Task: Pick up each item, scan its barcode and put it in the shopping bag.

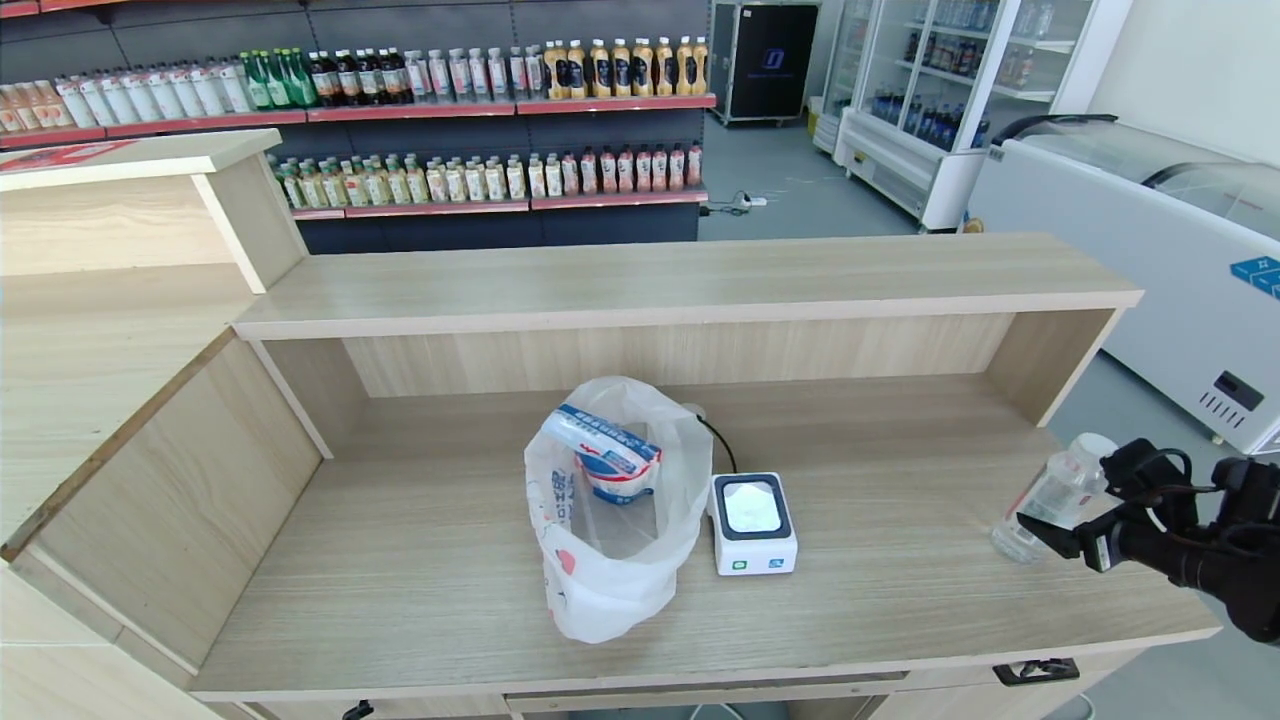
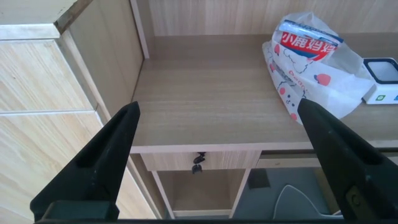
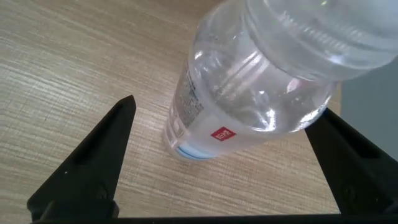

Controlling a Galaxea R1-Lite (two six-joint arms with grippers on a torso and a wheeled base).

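A clear plastic water bottle (image 1: 1050,495) with a white cap leans tilted near the counter's right end, its base on the wood. My right gripper (image 1: 1075,505) is open, one finger on each side of the bottle (image 3: 249,93); I cannot tell whether they touch it. A white shopping bag (image 1: 610,580) stands open mid-counter with a blue, white and red packet (image 1: 610,455) inside. Right of it sits the white barcode scanner (image 1: 753,520). My left gripper (image 2: 217,106) hangs open and empty off the counter's front left corner, well away from the bag (image 2: 311,74).
The wooden counter (image 1: 880,610) has a raised back ledge (image 1: 680,280) and a side wall (image 1: 170,500) on the left. The scanner's black cable (image 1: 720,445) runs behind the bag. Bare wood lies between scanner and bottle. Drink shelves and freezers stand beyond.
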